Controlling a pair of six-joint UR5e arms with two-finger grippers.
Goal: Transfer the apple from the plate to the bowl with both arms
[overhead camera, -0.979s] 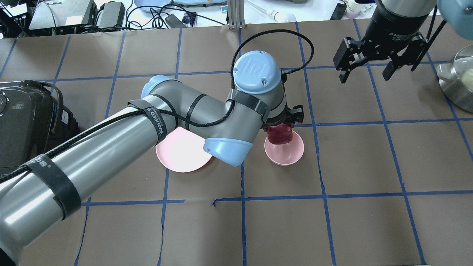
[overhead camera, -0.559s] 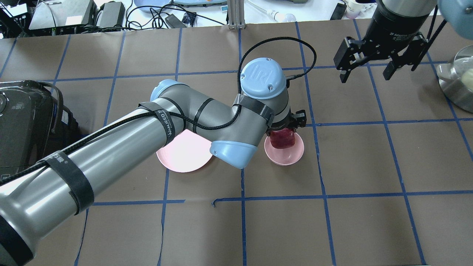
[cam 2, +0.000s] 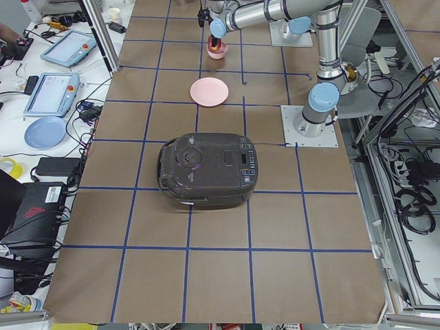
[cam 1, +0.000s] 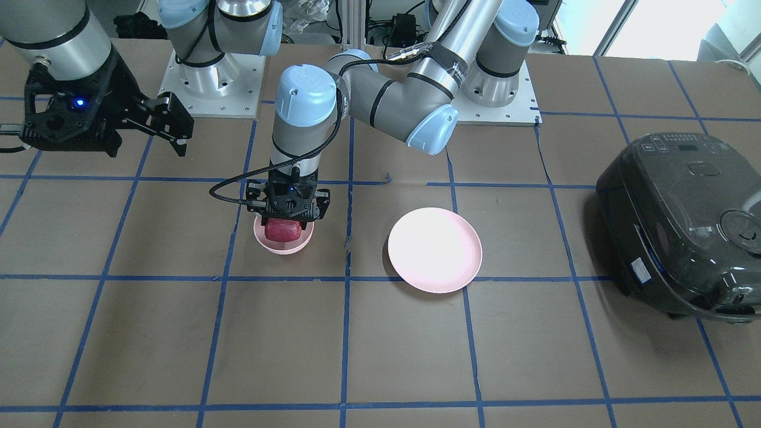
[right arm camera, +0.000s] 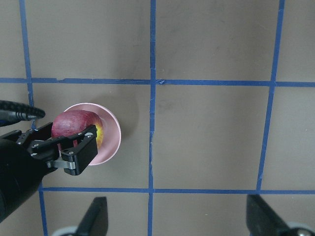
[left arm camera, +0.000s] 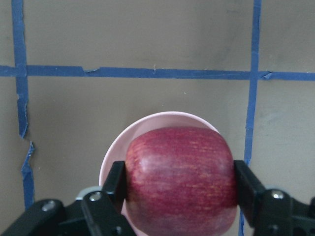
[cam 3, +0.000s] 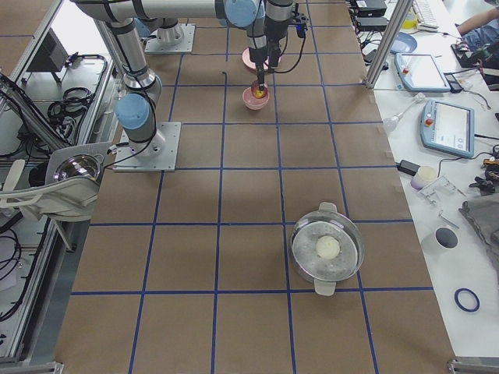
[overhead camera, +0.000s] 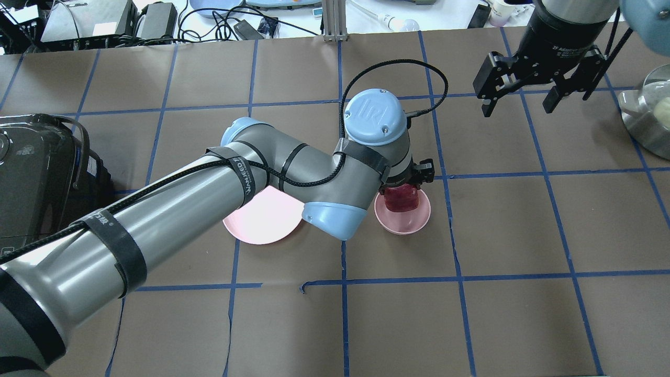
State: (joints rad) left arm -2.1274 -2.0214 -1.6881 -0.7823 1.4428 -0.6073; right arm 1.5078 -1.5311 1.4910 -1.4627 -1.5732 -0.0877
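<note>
Lowered a notch over the past second, the robot's left arm had brought the apple (cam 1: 282, 230) closer to the bowl (overhead camera: 405, 225), while the right arm had not stirred. From left in the overhead view: a black rice cooker (overhead camera: 36, 173) sat at the picture's left edge. Next came the pale pink plate (overhead camera: 256, 224), bare and partly covered by the left arm's elbow. Near it, the left gripper (left arm camera: 180, 189) stood clamped on the apple, one finger on each flank, with the fruit still above the bowl's rim and covering most of its mouth. Farther right, well apart from the bowl, the right gripper (overhead camera: 517, 106) hung over the table with its jaws spread wide and nothing between them. A steel pot (overhead camera: 646, 125) was cut off at the far right edge. Judged from this, the carry was all but done: the plate was cleared and the apple was in place over its target, leaving the release and the arm's withdrawal. What share the right arm had in the job could not be read here. From overhead the wrist hid most of the left gripper, and both side views showed the scene too small to help.
</note>
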